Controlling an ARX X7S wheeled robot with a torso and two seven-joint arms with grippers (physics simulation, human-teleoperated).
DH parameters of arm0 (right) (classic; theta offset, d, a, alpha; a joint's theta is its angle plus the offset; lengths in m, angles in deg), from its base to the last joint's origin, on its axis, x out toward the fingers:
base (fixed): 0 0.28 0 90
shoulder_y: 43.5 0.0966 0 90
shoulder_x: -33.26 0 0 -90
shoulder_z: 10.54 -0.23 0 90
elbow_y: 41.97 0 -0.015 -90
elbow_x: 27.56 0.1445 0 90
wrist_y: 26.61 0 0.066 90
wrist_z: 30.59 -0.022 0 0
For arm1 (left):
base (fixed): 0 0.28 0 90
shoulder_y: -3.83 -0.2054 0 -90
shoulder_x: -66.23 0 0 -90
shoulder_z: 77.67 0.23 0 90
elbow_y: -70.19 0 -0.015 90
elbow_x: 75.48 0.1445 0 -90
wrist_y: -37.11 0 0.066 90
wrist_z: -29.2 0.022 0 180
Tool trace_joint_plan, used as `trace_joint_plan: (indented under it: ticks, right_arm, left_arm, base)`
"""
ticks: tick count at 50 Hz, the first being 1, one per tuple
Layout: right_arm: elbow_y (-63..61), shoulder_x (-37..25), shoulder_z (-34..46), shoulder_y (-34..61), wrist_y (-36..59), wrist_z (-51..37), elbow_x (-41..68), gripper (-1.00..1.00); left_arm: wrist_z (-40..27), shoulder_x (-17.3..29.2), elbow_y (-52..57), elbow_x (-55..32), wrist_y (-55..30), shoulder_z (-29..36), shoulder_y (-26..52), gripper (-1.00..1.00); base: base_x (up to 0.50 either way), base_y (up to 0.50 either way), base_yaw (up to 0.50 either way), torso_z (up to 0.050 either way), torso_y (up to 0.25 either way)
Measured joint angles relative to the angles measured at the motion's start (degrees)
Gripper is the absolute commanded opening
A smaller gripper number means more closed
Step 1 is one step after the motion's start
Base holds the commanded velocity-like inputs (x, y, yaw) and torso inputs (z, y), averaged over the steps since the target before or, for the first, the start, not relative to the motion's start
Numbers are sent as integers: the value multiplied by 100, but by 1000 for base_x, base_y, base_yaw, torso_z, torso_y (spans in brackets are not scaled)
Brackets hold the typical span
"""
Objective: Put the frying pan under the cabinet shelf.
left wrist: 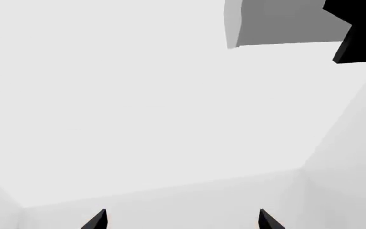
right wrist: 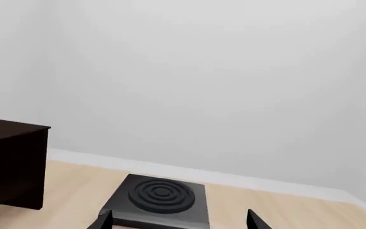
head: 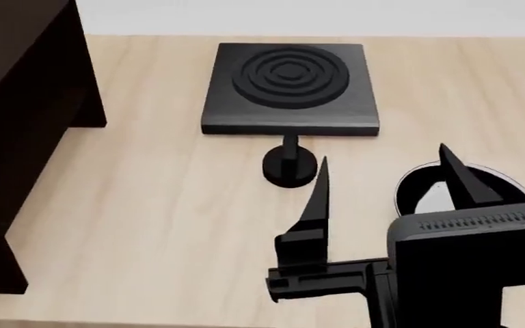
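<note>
Behind right end effector (head: 385,184), fingers spreading apart, pan (head: 426,195) showing only partly, handle hidden. Cabinet (head: 16,102) getting cropped. Left end effector (left wrist: 181,220) gaping, tips only.

bright, even, diffuse light with no visible source fills all three renders. everything is sharp edge to edge, with no blur, noise or lens bending. shadows are faint: only soft darkening under the burner plate (head: 290,89) and beside the cabinet shelf (head: 16,130). the frying pan (head: 436,195) shows a pale reflection inside. the walls look washed-out white.
</note>
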Motion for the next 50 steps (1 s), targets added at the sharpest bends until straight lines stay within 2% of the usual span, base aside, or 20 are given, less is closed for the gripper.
trace_joint_plan:
  ticks: [15,28,34,50]
  right_arm:
    - [56,-121,20,-40,-177,-157,208,100]
    - [87,-199,-25,-163,-412,-226,384,100]
    - [104,-192,-103,-215,-510,-261,516,100]
    - [169,-281,-157,-347,-762,-329,657,100]
  left_arm:
    - [3,-10,-100,102,-80,77,91,100]
    - [-12,10,-139,138,-132,119,133,100]
    - [-22,28,-155,135,-171,132,168,100]
    - [-43,53,-172,157,-296,184,269,100]
  base:
    - [111,500,0,0,0]
    - [324,435,0,0,0]
    - [334,-109,0,0,0]
    - [-24,-214,0,0,0]
